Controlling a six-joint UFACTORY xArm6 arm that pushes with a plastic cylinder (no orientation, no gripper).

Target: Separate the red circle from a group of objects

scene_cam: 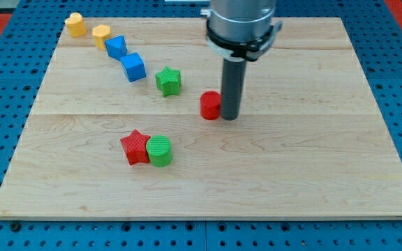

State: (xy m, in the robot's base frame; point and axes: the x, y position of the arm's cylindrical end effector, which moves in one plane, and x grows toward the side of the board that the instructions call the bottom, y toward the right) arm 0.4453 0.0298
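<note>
The red circle (210, 105) lies near the middle of the wooden board (292, 174). My tip (229, 116) stands right against its right side, touching or nearly so. A green star (168, 81) lies up and to the left of the red circle, with a gap between them. Beyond it, a line runs to the view's top left: two blue blocks (133, 67) (116, 47), then a yellow block (102, 34) and another yellow block (75, 24).
A red star (136, 147) and a green circle (160, 150) touch each other at the lower left of the middle. The arm's grey body (241, 24) hangs over the board's top middle. A blue pegboard (5, 84) surrounds the board.
</note>
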